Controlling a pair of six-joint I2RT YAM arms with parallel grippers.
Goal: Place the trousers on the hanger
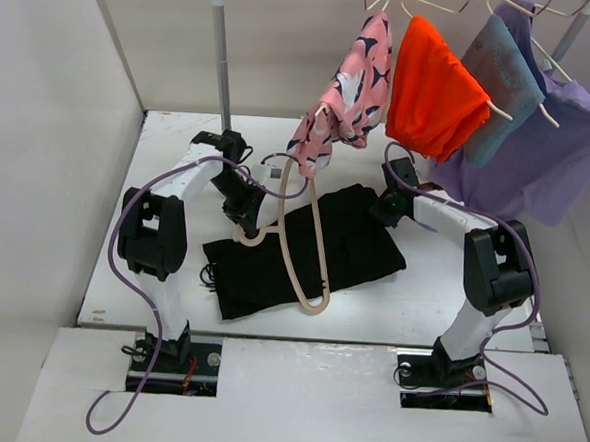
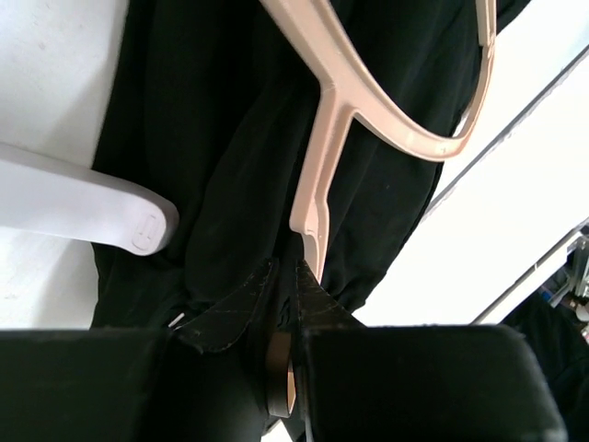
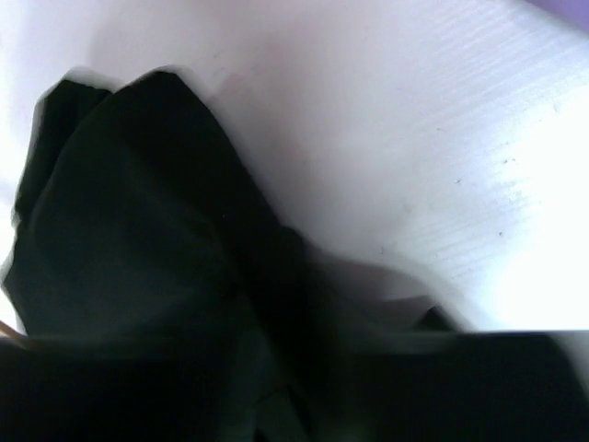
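Note:
The black trousers (image 1: pixel 308 252) lie folded on the white table (image 1: pixel 169 143), between the arms. The pale beige hanger (image 1: pixel 312 244) is held up over them, its hook end at the left. My left gripper (image 1: pixel 245 221) is shut on the hanger's hook stem. In the left wrist view the hanger (image 2: pixel 324 138) runs up from the closed gripper (image 2: pixel 287 273) over the trousers (image 2: pixel 212 138). My right gripper (image 1: pixel 387 207) sits at the trousers' far right corner. The right wrist view shows the dark cloth (image 3: pixel 120 212) close up and blurred. The right gripper's fingers cannot be made out there.
A clothes rail at the back, on a grey pole (image 1: pixel 221 66), carries a pink patterned garment (image 1: pixel 348 89), an orange one (image 1: pixel 433 89), a teal one (image 1: pixel 504 82) and a purple one (image 1: pixel 555 147), all hanging low over the table's far middle and far right. White walls close in on both sides.

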